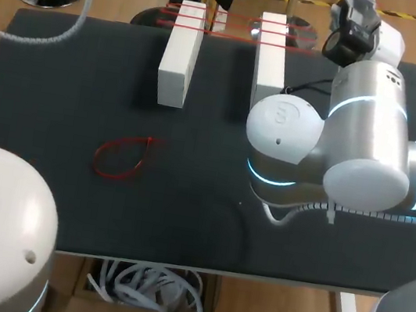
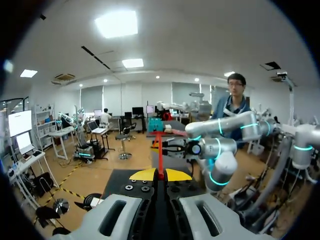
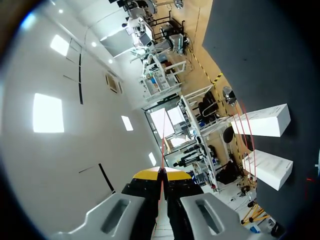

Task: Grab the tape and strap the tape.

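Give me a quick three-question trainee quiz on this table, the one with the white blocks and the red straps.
1. How many white rectangular blocks are on the black table?
2. True or false: the loose red looped strap lies on top of a block.
3. What is between the yellow tips of the left gripper? A) an upright red strap B) a white cable C) nothing

Key: 1) two; 2) false, it lies on the table; 3) A.

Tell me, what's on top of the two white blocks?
Thin red straps stretch across the far ends of both white blocks. My right arm covers part of the near end of the right-hand block, but its top there can be seen.
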